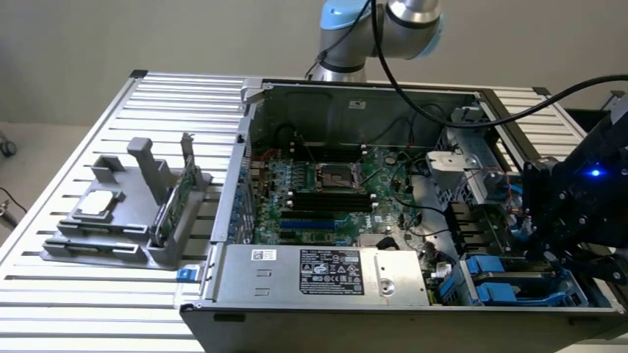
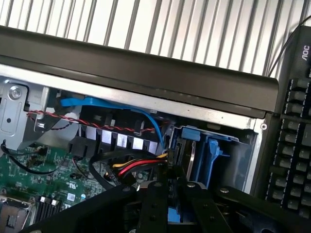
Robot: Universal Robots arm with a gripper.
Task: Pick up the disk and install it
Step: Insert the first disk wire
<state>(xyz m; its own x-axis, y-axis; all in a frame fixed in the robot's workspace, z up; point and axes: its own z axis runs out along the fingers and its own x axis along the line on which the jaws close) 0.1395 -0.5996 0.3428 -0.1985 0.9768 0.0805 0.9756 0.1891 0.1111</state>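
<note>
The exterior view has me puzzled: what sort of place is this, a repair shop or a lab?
Probably a robotics test bench for computer assembly, not a shop. An open black desktop computer case lies on a ribbed silver metal table, a grey plastic parts holder stands beside it, and a robot arm's black pincer hovers over the blue drive bays.

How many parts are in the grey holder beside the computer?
4: a silver chip lying flat on the exterior view's left, a green card standing nearer the case, and two dark memory sticks in the front slots.
</note>
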